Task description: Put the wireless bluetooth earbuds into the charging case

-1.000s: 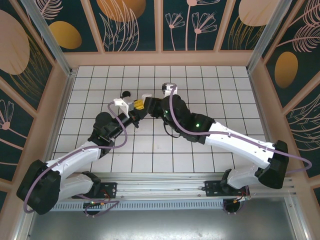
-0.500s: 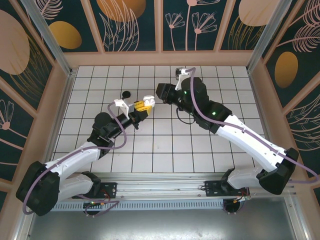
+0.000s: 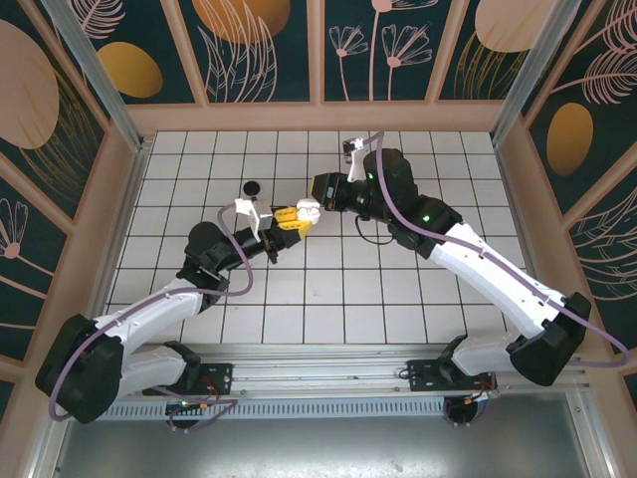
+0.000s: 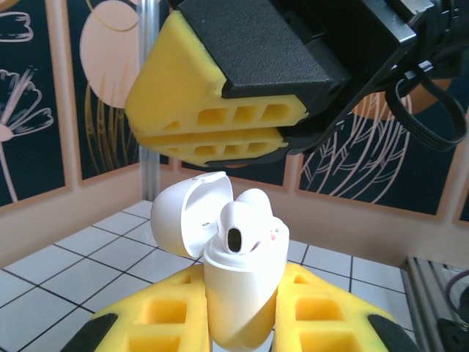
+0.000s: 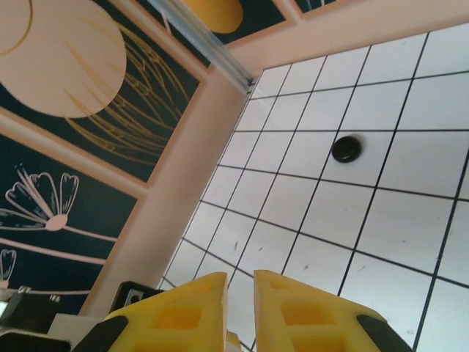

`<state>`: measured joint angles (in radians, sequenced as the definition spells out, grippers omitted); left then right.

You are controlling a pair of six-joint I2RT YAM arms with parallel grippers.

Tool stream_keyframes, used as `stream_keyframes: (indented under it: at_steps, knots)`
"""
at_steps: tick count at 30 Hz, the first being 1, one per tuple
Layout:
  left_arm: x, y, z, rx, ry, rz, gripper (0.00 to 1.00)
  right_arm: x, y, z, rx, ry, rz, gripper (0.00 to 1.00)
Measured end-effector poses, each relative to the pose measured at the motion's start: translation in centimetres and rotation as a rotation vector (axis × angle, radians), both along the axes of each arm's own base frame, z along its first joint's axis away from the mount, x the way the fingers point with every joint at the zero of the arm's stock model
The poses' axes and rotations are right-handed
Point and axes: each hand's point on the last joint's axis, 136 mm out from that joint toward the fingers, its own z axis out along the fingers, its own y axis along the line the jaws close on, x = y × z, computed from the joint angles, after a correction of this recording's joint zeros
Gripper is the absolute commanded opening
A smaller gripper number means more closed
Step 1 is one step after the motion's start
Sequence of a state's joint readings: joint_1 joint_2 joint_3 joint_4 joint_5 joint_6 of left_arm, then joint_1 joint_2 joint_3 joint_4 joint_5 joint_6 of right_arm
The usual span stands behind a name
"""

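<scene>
Its lid (image 4: 189,214) open, white charging case (image 4: 238,297) was clamped upright in left pincer (image 4: 242,326), lower centre; white earbud (image 4: 238,233) sat inside. Above, right pincer (image 4: 220,136) nearly closed, nothing between.

No readable text, brand, number, sign in any view. White charging case (image 4: 238,293) unmarked; wall panels (image 3: 249,50) floral art, unlettered.

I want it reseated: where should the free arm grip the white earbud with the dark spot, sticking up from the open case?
Probably pinch the white earbud by its rounded head, from straight above: only that part clears the case, and the raised lid crowds one side.
</scene>
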<state>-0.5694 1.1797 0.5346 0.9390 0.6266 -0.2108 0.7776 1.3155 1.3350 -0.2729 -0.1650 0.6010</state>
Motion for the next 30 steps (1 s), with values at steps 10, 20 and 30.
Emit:
stream_keyframes:
  at_steps: [10,20,30]
  knots:
    - [0.3,-0.7,0.1,0.0,0.023,-0.035,0.0,-1.7,0.7,0.1,0.041,0.046,0.151,0.14]
    - [1.3,-1.3,-0.1,0.007,0.067,-0.037,0.0,-6.9,1.0,2.2,0.109,0.039,0.407,0.16]
    - [1.5,-1.7,-0.3,0.014,0.098,-0.055,0.0,-3.4,-3.6,2.9,0.006,-0.09,0.122,0.32]
